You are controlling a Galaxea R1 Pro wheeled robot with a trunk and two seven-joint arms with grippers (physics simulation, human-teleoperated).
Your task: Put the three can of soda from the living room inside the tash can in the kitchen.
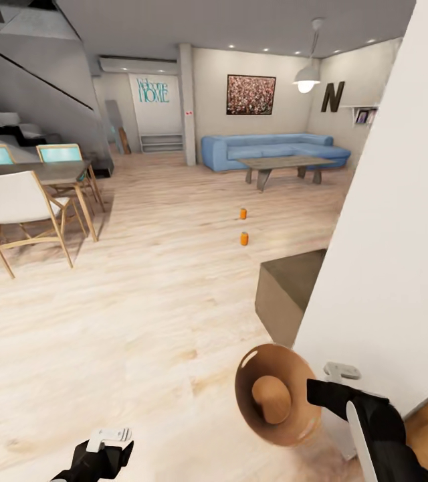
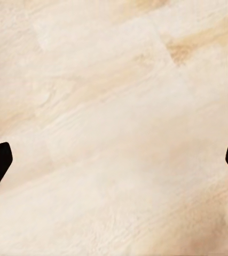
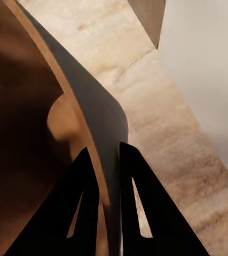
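Copper-brown bin (image 1: 277, 395) is pinched at its rim by the right gripper (image 1: 322, 395); left gripper (image 1: 107, 442) gapes empty. Two orange cans (image 1: 244, 238) lie on the floor ahead; bin should be kept level.

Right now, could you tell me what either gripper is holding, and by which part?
The right gripper holds the brown trash can by its rim, one finger inside the wall and one outside. The left gripper is open and holds nothing.

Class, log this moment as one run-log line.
right gripper: shut on bin rim | left gripper: open, over floor | two orange cans on floor ahead
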